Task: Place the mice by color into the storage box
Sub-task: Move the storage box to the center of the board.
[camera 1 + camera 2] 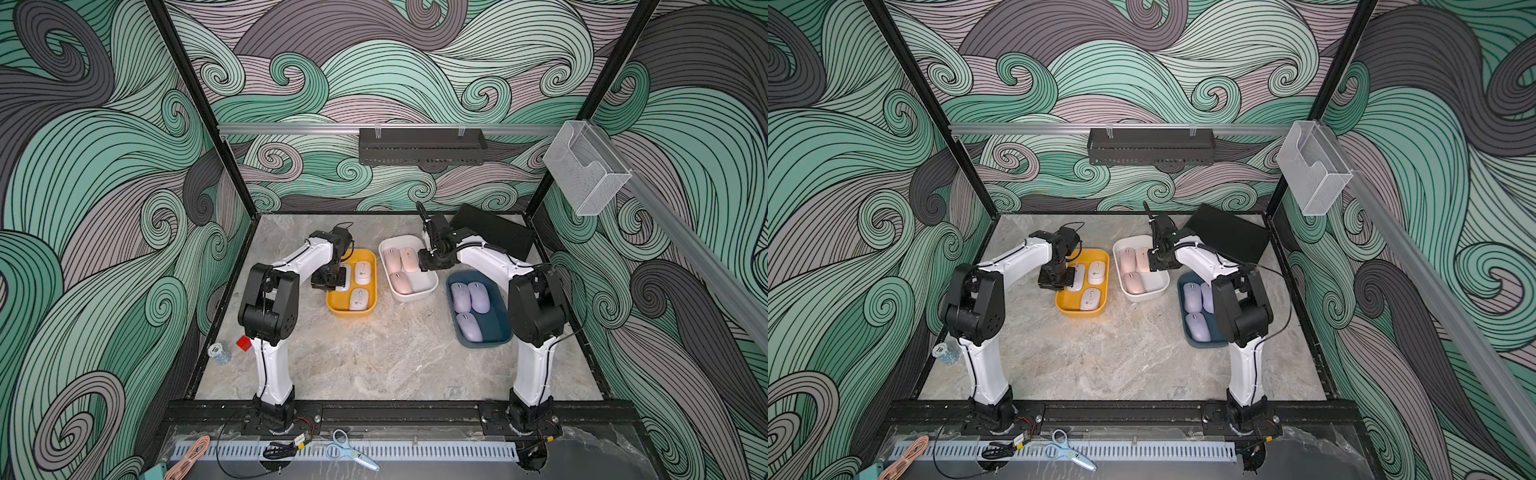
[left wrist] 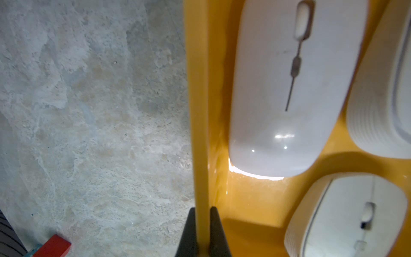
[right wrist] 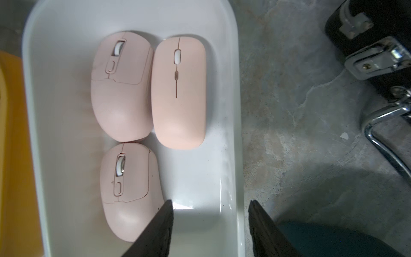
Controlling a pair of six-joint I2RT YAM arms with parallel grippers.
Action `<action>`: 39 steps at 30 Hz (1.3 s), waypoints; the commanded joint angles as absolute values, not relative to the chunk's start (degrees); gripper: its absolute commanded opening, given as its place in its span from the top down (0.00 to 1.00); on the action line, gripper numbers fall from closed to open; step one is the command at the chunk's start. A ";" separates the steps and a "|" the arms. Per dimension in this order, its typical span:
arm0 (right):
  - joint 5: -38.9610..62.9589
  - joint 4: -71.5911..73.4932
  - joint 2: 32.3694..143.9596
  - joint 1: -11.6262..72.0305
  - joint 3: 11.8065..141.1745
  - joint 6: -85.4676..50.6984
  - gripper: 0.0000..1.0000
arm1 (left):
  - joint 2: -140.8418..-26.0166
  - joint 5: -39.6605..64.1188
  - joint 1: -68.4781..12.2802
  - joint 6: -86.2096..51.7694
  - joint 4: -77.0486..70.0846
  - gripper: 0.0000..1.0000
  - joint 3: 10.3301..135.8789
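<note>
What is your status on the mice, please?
Left hand shut on yellow bin wall. Right hand open over white bin wall. All nine mice binned by color. Nothing in the way.

left arm (image 1: 305, 255): elbow up, forearm reaching forward, wrist bent down, left of the white tray (image 3: 55, 100) | left gripper (image 2: 202, 210): jaws pinched tight on the yellow tray (image 2: 200, 111) rim | right arm (image 1: 488, 255): reaching in from the white tray's right, wrist tipped down | right gripper (image 3: 210, 205): jaws apart, straddling the white tray's right wall, one finger inside, one outside
</note>
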State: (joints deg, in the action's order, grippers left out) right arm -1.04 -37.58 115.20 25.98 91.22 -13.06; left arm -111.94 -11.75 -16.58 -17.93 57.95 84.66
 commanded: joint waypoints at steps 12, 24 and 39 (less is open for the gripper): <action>-0.75 -38.62 115.87 25.93 91.37 -13.77 0.55 | -113.89 -13.37 -9.78 -12.44 60.52 0.82 86.19; 3.48 -34.32 112.37 28.45 85.56 -18.05 0.78 | -102.59 -18.87 -9.76 -15.35 61.60 0.46 85.87; -4.39 -37.35 111.11 34.66 84.22 -25.19 0.96 | -86.21 -16.79 -9.75 -16.83 56.64 0.46 80.80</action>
